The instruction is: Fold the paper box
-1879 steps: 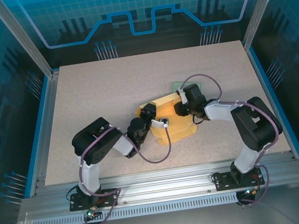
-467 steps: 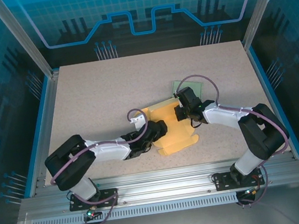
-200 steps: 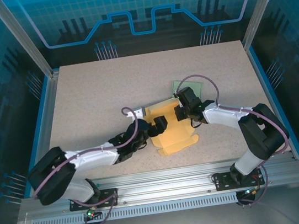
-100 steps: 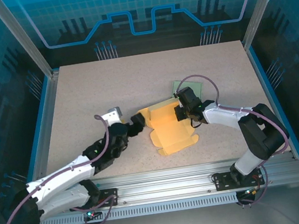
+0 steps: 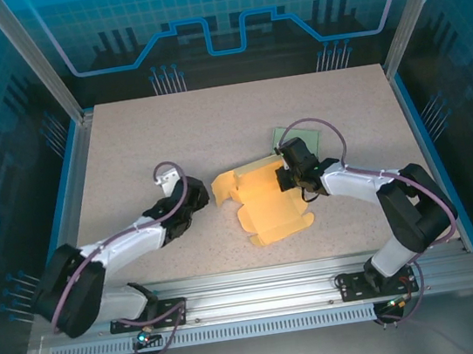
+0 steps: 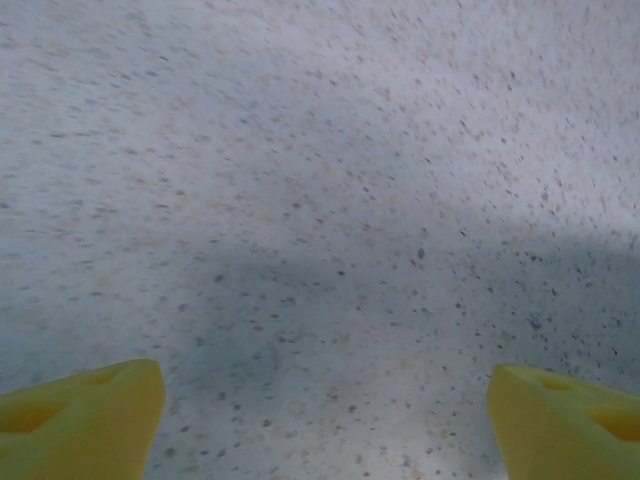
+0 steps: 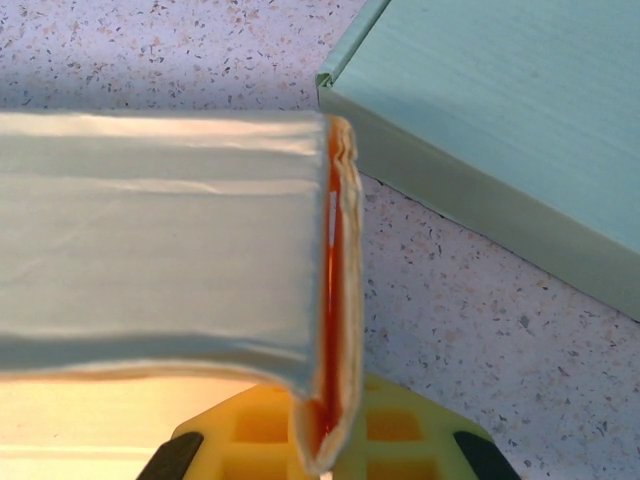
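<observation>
The yellow-orange paper box (image 5: 267, 206) lies partly unfolded at the table's middle, its left flap (image 5: 224, 184) curled upward. My left gripper (image 5: 200, 196) sits just left of that flap, apart from it. In the left wrist view it (image 6: 325, 425) is open, with its yellow fingertips (image 6: 80, 420) wide apart and bare table between them. My right gripper (image 5: 287, 175) is shut on the box's right flap. In the right wrist view the doubled paper flap (image 7: 330, 300) stands pinched on edge between the yellow fingers (image 7: 400, 440) of that gripper (image 7: 325, 445).
A pale green flat box (image 5: 299, 139) lies just behind the right gripper; its corner and side wall (image 7: 500, 130) are close to the pinched flap. Speckled tabletop (image 5: 169, 134) stretches to the left and back, bounded by blue frame rails.
The left arm has drawn back leftward off the box, its gripper now apart from the left flap, which stands curled up. The right gripper and its hold have not moved.
</observation>
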Action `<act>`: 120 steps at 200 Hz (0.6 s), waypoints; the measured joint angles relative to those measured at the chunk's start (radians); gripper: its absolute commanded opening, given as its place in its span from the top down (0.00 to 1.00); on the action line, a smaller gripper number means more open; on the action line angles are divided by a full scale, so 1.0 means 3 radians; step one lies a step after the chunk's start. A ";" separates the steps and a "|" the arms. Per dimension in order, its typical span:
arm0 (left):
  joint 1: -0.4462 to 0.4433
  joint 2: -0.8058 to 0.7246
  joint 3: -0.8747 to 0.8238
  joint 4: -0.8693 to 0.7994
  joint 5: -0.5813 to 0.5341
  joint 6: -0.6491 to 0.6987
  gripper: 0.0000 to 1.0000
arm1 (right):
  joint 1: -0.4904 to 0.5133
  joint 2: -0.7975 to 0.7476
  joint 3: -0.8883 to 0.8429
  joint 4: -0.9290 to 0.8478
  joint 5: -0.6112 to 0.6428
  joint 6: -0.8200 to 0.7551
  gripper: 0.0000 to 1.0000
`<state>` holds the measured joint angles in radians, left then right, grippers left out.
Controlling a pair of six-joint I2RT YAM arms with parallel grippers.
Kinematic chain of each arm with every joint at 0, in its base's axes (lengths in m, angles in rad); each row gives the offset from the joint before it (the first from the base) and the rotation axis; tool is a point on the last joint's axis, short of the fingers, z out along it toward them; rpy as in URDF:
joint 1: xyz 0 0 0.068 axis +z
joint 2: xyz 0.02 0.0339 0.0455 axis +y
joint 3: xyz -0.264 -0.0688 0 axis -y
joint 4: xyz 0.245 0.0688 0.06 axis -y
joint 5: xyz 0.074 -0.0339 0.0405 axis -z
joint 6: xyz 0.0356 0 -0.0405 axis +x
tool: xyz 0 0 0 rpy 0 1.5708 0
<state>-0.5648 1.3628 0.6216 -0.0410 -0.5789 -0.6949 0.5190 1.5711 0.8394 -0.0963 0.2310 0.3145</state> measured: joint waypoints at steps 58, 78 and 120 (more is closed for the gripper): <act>-0.0019 0.0486 0.0245 0.0384 0.0388 0.0299 0.12 | 0.0000 0.0000 0.0000 0.0000 0.0003 0.0000 1.00; -0.0075 0.0500 0.0245 0.0459 0.0443 0.0357 0.11 | 0.0000 0.0001 0.0000 0.0000 0.0003 0.0000 1.00; -0.0329 0.0595 0.0266 0.0594 0.0528 0.0430 0.11 | 0.0000 0.0000 0.0000 -0.0001 0.0003 -0.0001 1.00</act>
<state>-0.6636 1.5414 0.7013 0.1371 -0.4206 -0.5659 0.5190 1.5711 0.8394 -0.0967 0.2317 0.3141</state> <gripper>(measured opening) 0.891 0.061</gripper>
